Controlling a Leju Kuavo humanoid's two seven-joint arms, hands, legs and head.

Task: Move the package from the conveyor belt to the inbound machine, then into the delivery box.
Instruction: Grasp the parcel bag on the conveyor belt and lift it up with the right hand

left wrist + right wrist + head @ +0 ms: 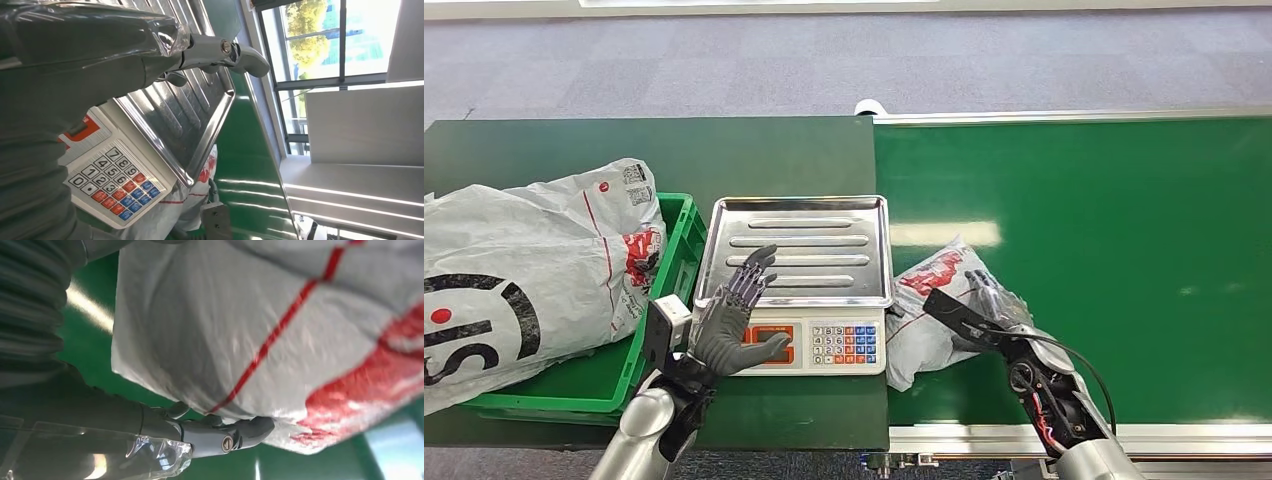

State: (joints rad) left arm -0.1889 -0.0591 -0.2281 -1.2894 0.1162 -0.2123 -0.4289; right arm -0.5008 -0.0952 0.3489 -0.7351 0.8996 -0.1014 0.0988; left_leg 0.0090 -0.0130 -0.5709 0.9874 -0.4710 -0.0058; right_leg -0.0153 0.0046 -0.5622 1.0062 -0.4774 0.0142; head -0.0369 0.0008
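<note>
The right robot hand [986,300] is closing its fingers on a small grey plastic mailer with red print [929,310], which is lying on the green conveyor belt [1104,250] just right of the white electronic scale with its ribbed steel tray [794,245]. The left robot hand [736,318] is hovering empty, fingers spread, over the scale's near edge. The pickup appears to be underway, with a lift leftward onto the tray likely next; how securely the mailer is held is hard to judge, and the green plastic crate [674,275] at left is largely hidden under a big grey bag [524,270].

Grey carpet floor [724,60], bright windows [320,40]
</note>
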